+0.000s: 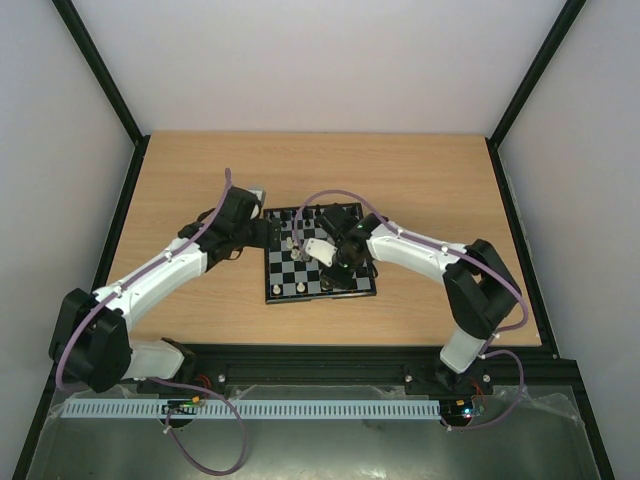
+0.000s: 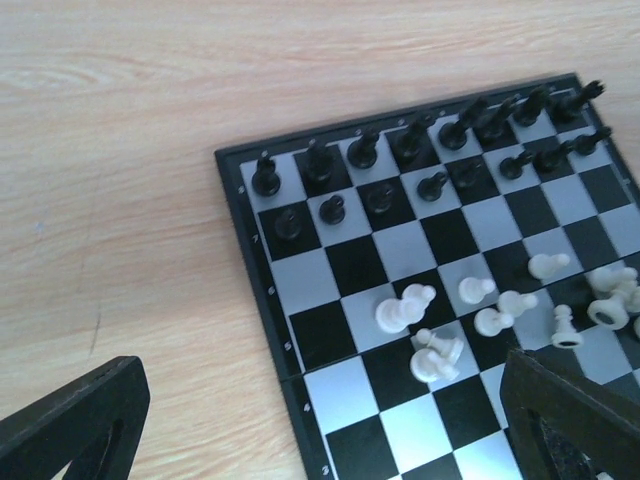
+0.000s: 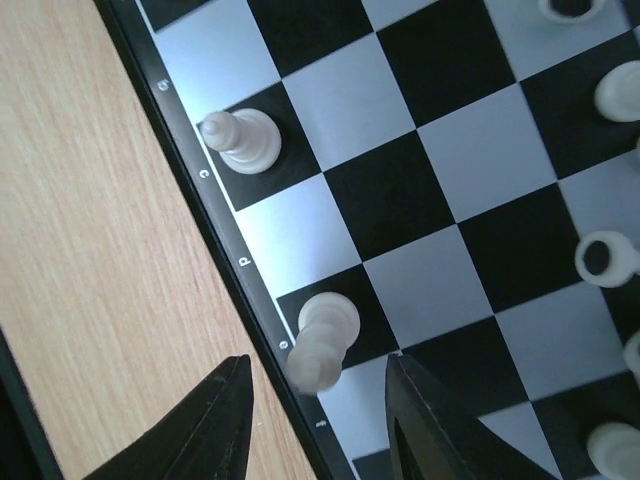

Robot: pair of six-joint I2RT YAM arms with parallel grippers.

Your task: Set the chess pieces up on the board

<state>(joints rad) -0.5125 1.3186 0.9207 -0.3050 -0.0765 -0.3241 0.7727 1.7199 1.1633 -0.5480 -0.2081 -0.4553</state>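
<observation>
The board lies mid-table with both grippers over it. In the left wrist view, black chess pieces stand in two rows along the board's far side. White chess pieces are scattered mid-board, some tipped over. My left gripper is open wide above the board's near-left edge with nothing between its fingers. My right gripper is open around a white piece. That piece stands on a dark edge square, with gaps on both sides. Another white piece stands two squares along the same edge.
Bare wooden table surrounds the board out to a black frame. More white pieces sit along the right side of the right wrist view. The two arms nearly meet over the board's centre.
</observation>
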